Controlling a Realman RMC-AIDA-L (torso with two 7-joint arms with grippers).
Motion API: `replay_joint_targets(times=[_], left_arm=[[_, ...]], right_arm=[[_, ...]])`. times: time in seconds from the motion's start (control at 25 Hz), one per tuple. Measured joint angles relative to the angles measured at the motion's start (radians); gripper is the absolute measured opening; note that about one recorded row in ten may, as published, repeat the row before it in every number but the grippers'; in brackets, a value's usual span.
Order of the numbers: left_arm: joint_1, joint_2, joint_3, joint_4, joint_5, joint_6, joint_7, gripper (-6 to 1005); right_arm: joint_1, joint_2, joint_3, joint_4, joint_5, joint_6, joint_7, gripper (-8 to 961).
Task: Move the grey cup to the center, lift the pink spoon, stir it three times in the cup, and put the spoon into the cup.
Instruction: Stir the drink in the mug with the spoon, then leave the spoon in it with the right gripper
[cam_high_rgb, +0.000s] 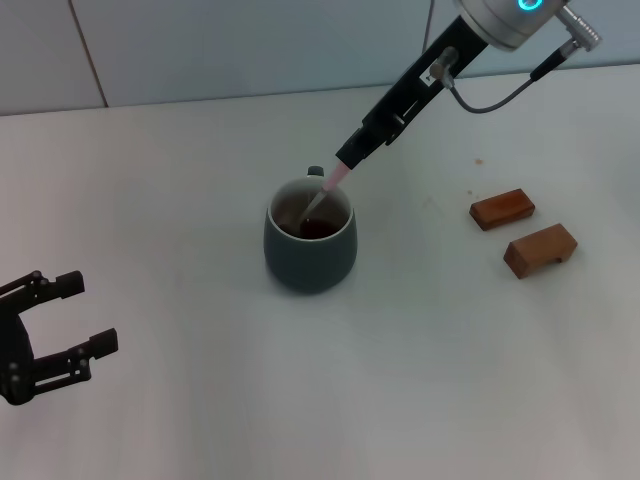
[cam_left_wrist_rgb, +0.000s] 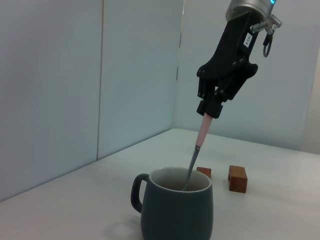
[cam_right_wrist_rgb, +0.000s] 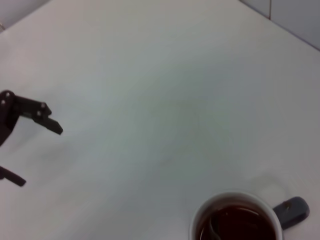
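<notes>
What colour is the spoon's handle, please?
Pale pink; the pink spoon shows best in the left wrist view.
</notes>
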Motion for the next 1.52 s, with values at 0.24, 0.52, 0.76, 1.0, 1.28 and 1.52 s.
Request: replay_joint_targets(times=[0.24, 0.52, 0.76, 1.0, 1.28, 1.52], left_arm=[[0.005, -0.002, -0.005, 0.004, 0.001, -0.001, 0.0, 819], [0.008, -0.003, -0.005, 0.004, -0.002, 0.003, 0.0, 819], [0.007, -0.002, -0.003, 0.004, 0.002, -0.002, 0.0, 819], [0.008, 0.0, 0.003, 0.004, 0.003, -0.003, 0.001, 819], [0.009, 0.001, 0.002, 0.004, 0.004, -0.003, 0.004, 819], [0.008, 0.001, 0.0, 0.004, 0.005, -0.003, 0.003, 819]], right_arm=[[0.014, 0.01, -0.014, 0.009, -0.003, 0.007, 0.0, 122], [0.031, 0.011, -0.014, 0.019, -0.078, 0.045, 0.011, 132], [0.045, 0.013, -0.014, 0.02, -0.115, 0.009, 0.013, 140], [0.053, 0.023, -0.003, 0.021, -0.091, 0.012, -0.005, 149], [0.058, 0.022, -0.011, 0.024, -0.161, 0.04, 0.024, 158], [0.066, 0.025, -0.009, 0.022, -0.119, 0.001, 0.003, 167]])
